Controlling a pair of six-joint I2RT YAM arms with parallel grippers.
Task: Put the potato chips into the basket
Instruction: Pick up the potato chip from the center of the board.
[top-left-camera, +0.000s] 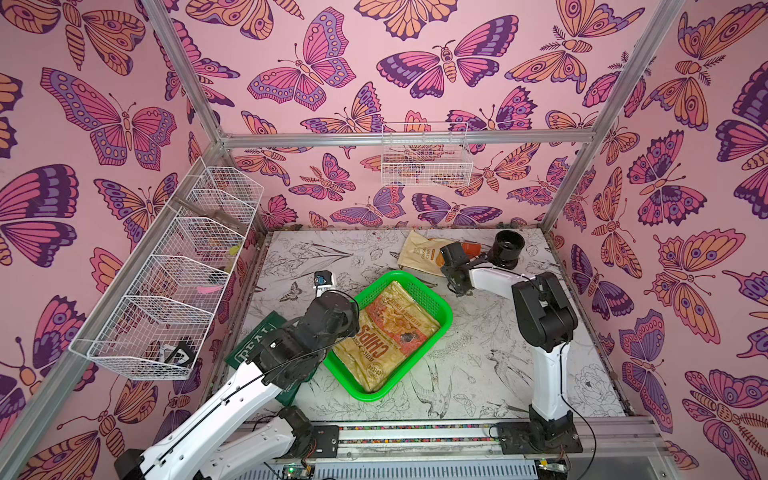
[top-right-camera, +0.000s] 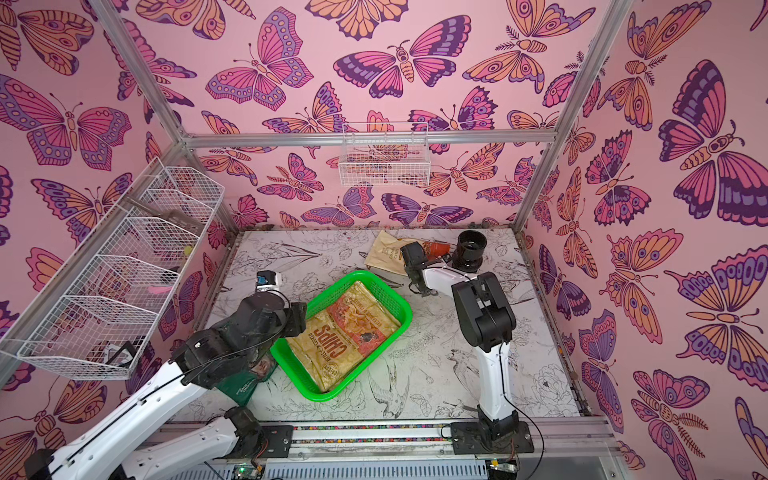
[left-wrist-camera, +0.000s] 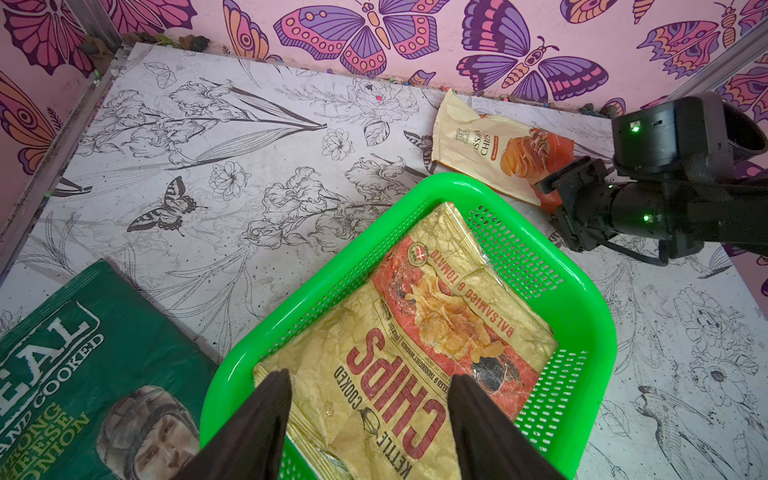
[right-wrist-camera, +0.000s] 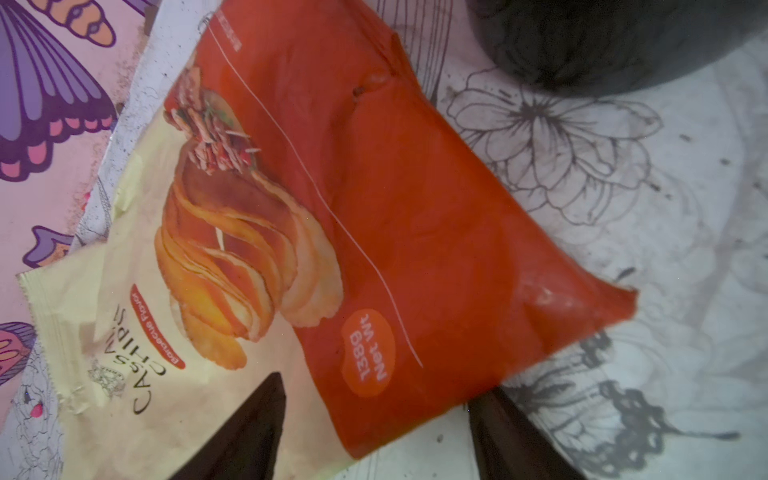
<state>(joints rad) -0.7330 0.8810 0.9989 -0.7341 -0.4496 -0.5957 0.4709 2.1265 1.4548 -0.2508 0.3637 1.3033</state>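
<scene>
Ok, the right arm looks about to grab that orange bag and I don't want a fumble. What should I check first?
1. Jaws of the right gripper apart: ok.
2. Edge of the cream-and-orange bag between them: ok.
3. Bag free of the black cylinder: ok, a gap shows in the right wrist view.
4. Jaws touching the bag: cannot tell.
5. Space above the basket free: not ok, the open left gripper hangs over the tan CHIPS bag inside.
</scene>
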